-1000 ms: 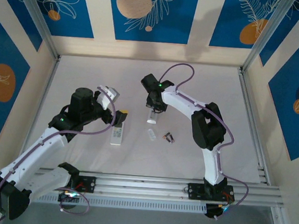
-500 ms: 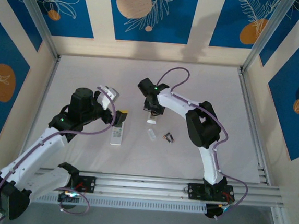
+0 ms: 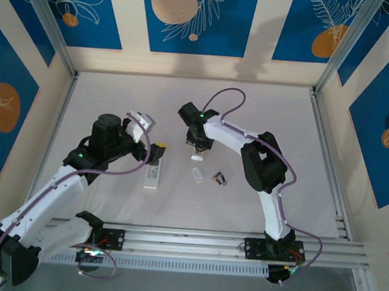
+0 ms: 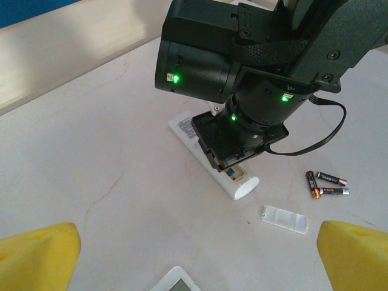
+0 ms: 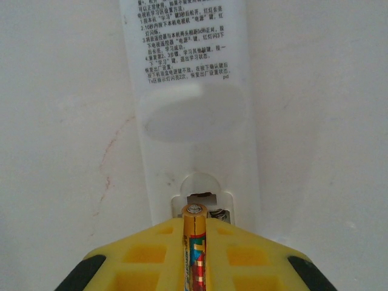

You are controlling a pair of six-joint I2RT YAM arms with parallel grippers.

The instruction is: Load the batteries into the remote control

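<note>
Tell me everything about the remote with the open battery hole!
The remote is long, white and plastic-looking. It lies flat on the table, back up, with small black print and an oval dent. Its battery slot at one end is open, metal contact showing. The right claw holds a battery at that slot.

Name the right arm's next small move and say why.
Probably ease the battery forward and down into the open compartment of the remote. The right jaws are shut on it, its tip sits just at the compartment's edge, and the metal contact shows ahead.
</note>
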